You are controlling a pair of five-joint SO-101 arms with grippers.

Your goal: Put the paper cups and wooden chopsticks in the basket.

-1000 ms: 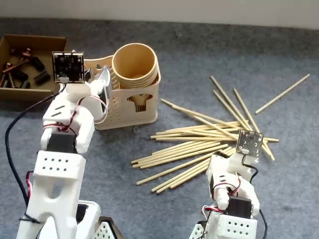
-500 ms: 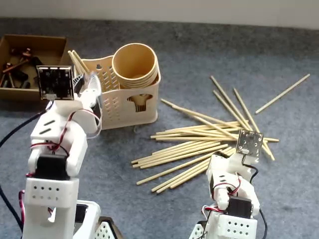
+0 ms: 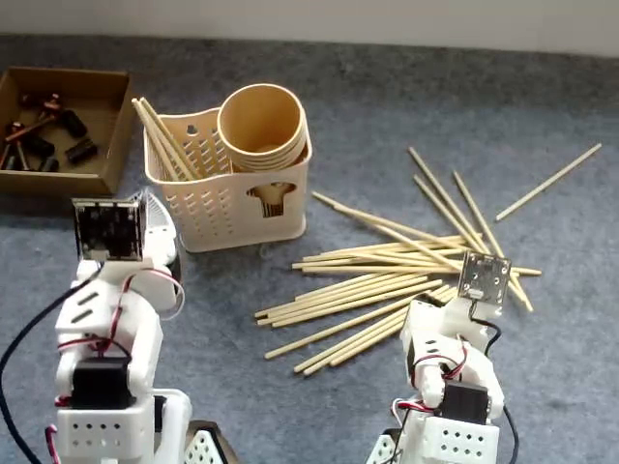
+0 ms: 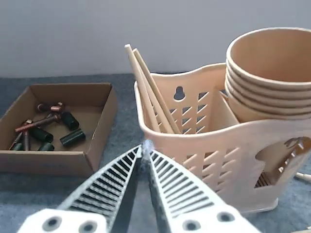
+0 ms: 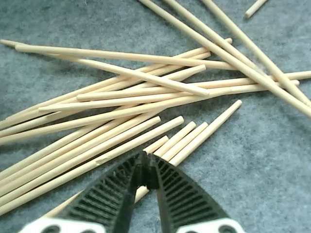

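Observation:
A cream plastic basket (image 3: 232,208) holds a stack of paper cups (image 3: 261,126) in one compartment and a few wooden chopsticks (image 3: 162,143) leaning in the other. Many more chopsticks (image 3: 387,280) lie scattered on the grey carpet to its right. My left gripper (image 4: 145,148) is shut and empty, a little short of the basket wall (image 4: 218,145), with the cups (image 4: 272,77) and the leaning chopsticks (image 4: 150,87) beyond it. My right gripper (image 5: 146,167) is shut, low over the near ends of the loose chopsticks (image 5: 146,99).
A brown cardboard box (image 3: 58,182) with small dark parts sits left of the basket, also in the left wrist view (image 4: 53,162). Single chopsticks (image 3: 546,182) reach toward the far right. Bare carpet lies between the two arms.
My left arm has drawn back from over the basket toward the near side, uncovering chopsticks standing in its left compartment. The right arm has not moved.

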